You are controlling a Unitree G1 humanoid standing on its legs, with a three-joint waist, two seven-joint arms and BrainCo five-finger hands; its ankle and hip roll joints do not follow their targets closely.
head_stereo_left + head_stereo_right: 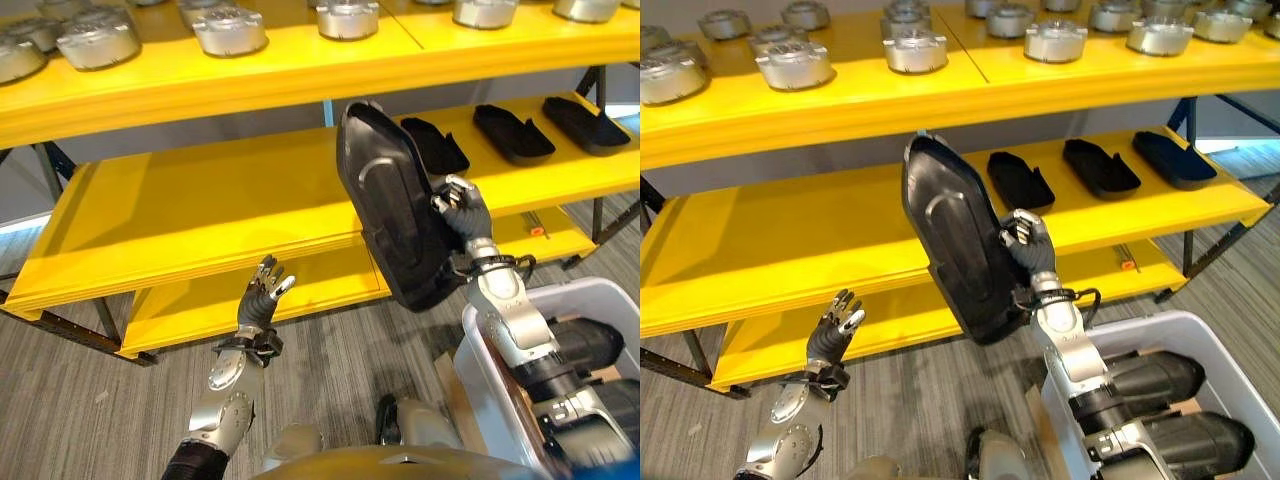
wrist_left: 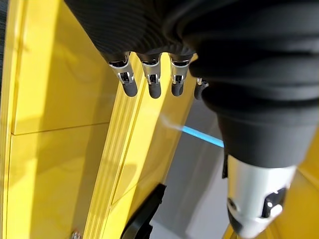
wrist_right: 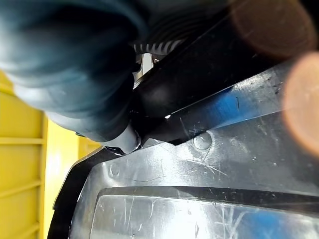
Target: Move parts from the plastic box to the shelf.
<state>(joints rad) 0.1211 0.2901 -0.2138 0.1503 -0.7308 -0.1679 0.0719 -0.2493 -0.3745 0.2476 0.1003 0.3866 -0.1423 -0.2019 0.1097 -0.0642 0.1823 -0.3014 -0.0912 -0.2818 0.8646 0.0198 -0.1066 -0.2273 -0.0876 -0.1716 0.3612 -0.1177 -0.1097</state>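
White plastic box [image 1: 1200, 335] — dark parts [image 1: 1160, 380] inside, right robot hand [image 1: 1028, 243] gripping black part [image 1: 955, 240]

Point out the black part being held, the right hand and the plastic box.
black part [image 1: 955, 240], right eye view, its broad face
right hand [image 1: 1028, 243], right eye view, its back
plastic box [image 1: 1215, 345], right eye view, its rim

Right robot hand [image 1: 465, 212] grips black part [image 1: 392, 205], seemingly clear of yellow shelf [image 1: 200, 215]

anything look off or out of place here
Nothing stands out. The right hand holds a black part upright in front of the middle shelf, where three similar parts lie in a neat row. The left hand is open and empty.
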